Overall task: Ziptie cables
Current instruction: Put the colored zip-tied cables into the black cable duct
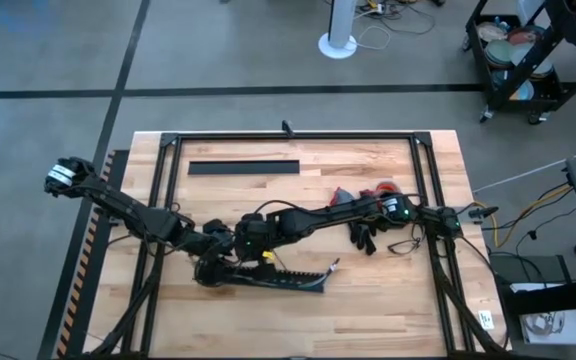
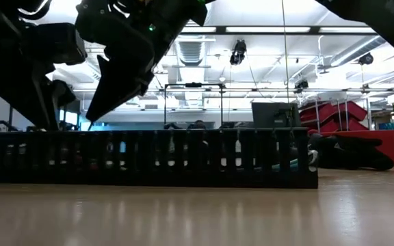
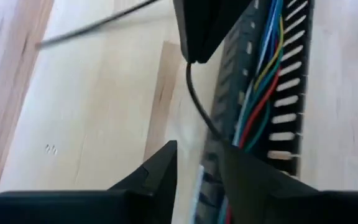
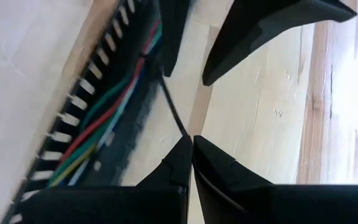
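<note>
A long black comb-toothed duct (image 1: 273,281) lies near the table's front edge. The cables (image 3: 261,99), thin red, green, blue and yellow wires, lie along its channel (image 4: 98,134). Both grippers meet over the duct's left end. My right gripper (image 4: 191,144) is shut on a thin dark ziptie (image 4: 171,102). The ziptie runs from it toward my left gripper (image 3: 197,163), which stands open at the duct's side wall, one finger (image 3: 247,177) over the duct. In the left wrist view the ziptie (image 3: 199,106) curves down to the duct beside that finger. My right gripper pinches the ziptie (image 4: 185,132) partway along between its two fingertips. The strip leads straight out past the tips, lifted off the wood beside the duct. My left gripper: I cannot tell whether its finger touches the ziptie's end or the duct.
A second black duct (image 1: 243,167) lies at the table's far side. Black gloves and a red object (image 1: 368,218) lie at the right by the right arm. A black metal frame (image 1: 168,150) runs round the tabletop. Bare wood shows at the front right.
</note>
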Tool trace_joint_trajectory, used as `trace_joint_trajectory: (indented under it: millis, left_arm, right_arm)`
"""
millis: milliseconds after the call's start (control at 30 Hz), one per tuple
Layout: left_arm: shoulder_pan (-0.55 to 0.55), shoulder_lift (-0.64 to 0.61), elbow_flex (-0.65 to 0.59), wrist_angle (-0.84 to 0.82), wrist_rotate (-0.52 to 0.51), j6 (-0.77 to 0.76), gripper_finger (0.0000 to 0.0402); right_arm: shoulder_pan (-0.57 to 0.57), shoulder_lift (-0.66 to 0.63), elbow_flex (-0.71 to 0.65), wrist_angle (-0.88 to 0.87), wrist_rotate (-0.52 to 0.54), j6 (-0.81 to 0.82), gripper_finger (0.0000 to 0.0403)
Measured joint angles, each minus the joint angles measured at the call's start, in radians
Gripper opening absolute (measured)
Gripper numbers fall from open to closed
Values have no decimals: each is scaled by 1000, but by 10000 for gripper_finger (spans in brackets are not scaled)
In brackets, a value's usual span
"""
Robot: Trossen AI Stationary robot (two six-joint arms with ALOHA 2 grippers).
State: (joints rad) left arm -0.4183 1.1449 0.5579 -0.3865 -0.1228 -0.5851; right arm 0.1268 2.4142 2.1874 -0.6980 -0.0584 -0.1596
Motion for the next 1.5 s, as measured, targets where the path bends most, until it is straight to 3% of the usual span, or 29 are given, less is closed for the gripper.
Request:
trace_joint_trajectory:
  millis: [367, 900, 1100, 1367, 1500]
  left_arm:
    - [-23, -1, -15, -51, 49, -19, 132]
    - [-105, -29, 6, -49, 85, -10, 105]
    - [-127, -17, -29, -1, 13, -17, 100]
    - [-127, 23, -101, 118, 6, -15, 99]
    - [-127, 32, -110, 144, -15, -9, 78]
  right_arm:
    - [7, -4, 17, -11, 6, -20, 0]
    - [6, -8, 18, -30, 6, -24, 0]
    - [6, -8, 18, -28, 6, -43, 0]
    - [6, -8, 12, 1, -3, -124, 0]
    - [6, -2, 1, 66, -60, -152, 0]
